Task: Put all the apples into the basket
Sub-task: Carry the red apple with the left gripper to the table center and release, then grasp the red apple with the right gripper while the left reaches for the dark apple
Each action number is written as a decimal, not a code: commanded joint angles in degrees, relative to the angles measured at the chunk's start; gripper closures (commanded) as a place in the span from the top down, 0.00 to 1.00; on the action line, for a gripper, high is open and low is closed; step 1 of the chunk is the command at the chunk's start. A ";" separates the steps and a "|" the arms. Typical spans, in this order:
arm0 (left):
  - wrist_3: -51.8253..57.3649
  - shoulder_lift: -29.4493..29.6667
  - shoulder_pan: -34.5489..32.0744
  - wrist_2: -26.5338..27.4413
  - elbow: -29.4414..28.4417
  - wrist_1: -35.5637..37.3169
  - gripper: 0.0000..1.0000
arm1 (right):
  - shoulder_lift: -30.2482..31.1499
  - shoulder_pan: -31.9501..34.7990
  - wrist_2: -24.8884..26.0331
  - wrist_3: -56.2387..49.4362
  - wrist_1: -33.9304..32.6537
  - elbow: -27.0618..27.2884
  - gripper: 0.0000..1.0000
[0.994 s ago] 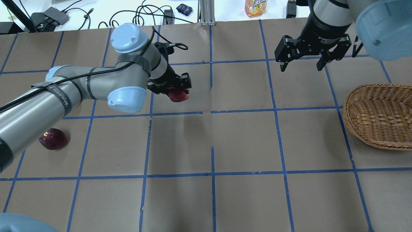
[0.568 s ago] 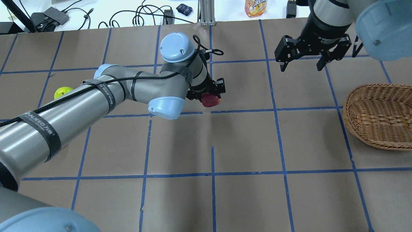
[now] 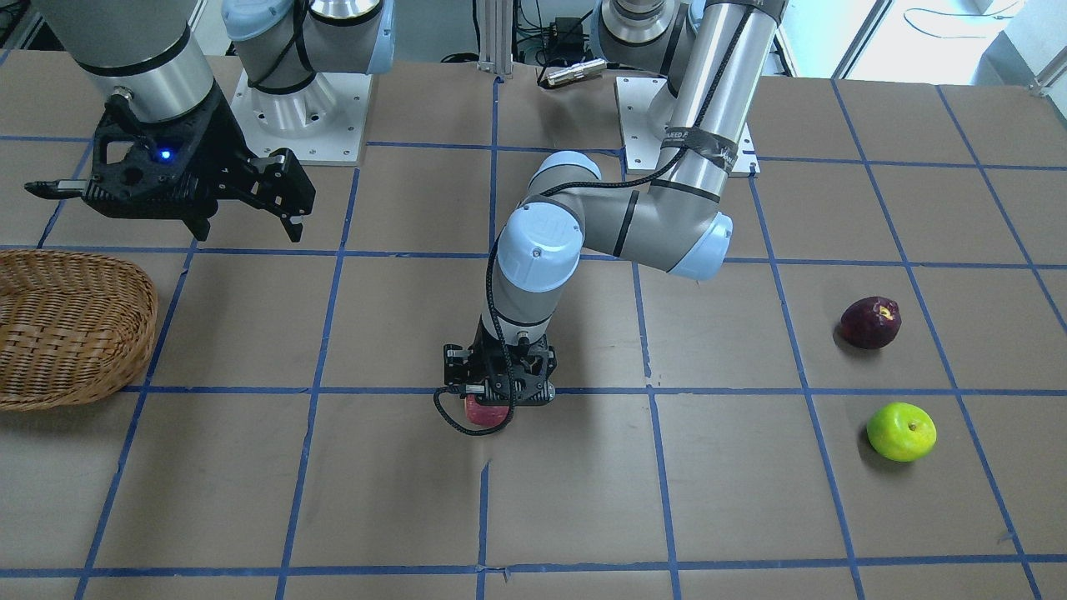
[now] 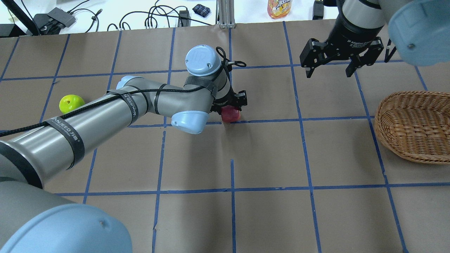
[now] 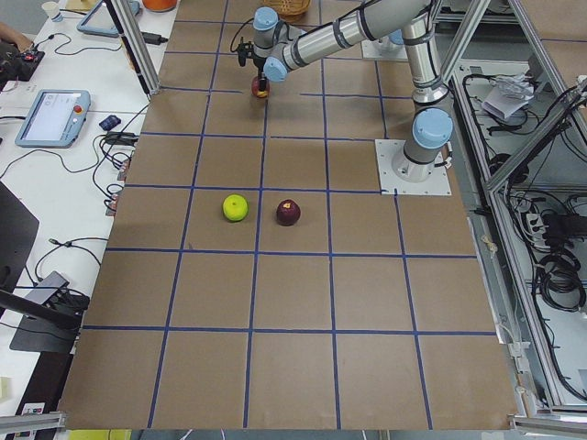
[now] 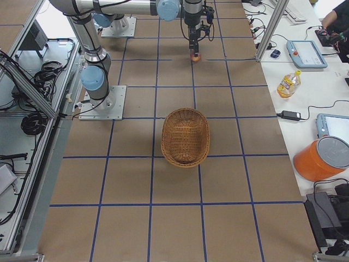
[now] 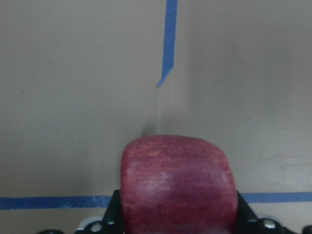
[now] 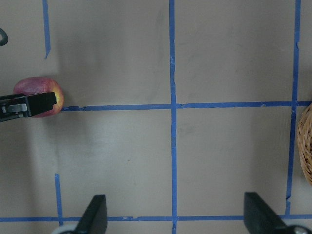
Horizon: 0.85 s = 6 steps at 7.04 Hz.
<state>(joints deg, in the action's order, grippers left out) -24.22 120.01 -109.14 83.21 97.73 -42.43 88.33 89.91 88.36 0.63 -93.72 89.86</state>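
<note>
A black strap (image 4: 66, 135) on the left arm (image 4: 154, 102) reads "VANJEED", its blue joint cap (image 4: 203, 60) bears a "UR" mark, and small white print above the right gripper (image 4: 329, 71) begins "2F Adaptive" — the rest is too small to read. The left gripper (image 3: 498, 393) points straight down near the middle of the surface (image 4: 267, 154), jaws pinching the red apple (image 4: 231, 114), a matt red fruit with a yellowish patch on one side, right at a blue tape line (image 4: 267, 120); whether it touches the paper cannot be told. The yellow-green apple (image 3: 901, 431) and the dark maroon apple (image 3: 869, 322) lie loose, well apart from it, the maroon one at 12 o'clock of the green in the front-facing view. The light-brown wicker basket (image 4: 407, 133) sits at the overhead view's 3 o'clock edge. The right gripper hangs at 1 o'clock there, jaws spread wide. Against 0.6 s ago, the left wrist stands more upright and lower, the red apple has come down to the tape line, and more of the green apple shows — the right gripper has not shifted.
</note>
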 commanded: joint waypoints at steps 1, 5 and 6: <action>3.28 -1.69 0.67 0.28 -0.34 0.07 1.00 | -1.05 0.09 -0.21 -0.19 -0.58 -0.47 1.00; 13.02 -15.30 16.63 12.14 -1.41 -27.81 1.00 | -16.48 9.26 -3.90 2.69 -18.64 -0.73 1.00; 23.50 -18.46 21.89 12.93 -0.36 -32.50 1.00 | -20.53 12.80 -4.07 7.84 -23.82 -0.74 1.00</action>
<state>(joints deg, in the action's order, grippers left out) -10.18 105.45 -93.29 92.57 96.37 -67.86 73.20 97.78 84.49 3.89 -110.96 89.27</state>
